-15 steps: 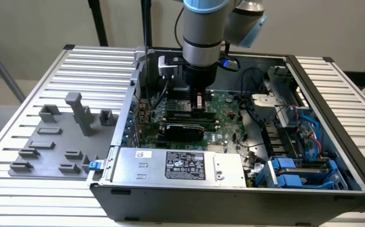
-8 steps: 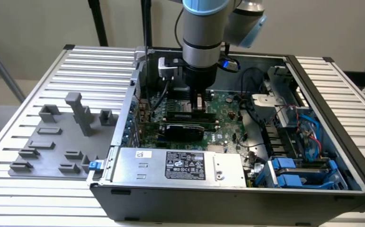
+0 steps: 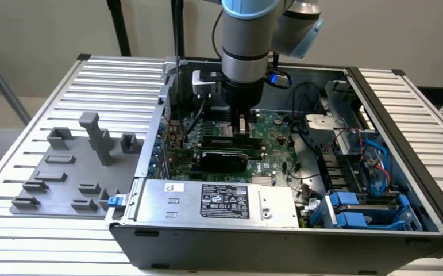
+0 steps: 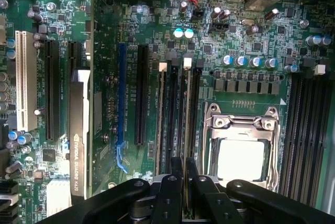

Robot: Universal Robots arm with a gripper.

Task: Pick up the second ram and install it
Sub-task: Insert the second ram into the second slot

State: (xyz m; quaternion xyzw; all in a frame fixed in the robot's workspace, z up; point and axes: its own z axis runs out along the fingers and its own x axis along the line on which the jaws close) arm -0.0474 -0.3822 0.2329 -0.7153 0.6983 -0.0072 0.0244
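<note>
The gripper (image 4: 183, 169), fingers pinched on the memory stick (image 4: 183, 130), holds it edge-on over the motherboard's (image 4: 251, 51) slots, just beside the processor socket (image 4: 241, 148).

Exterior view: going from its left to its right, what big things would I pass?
Grey plastic blocks → robot arm over the motherboard → blue drive bays → ribbed table.
</note>
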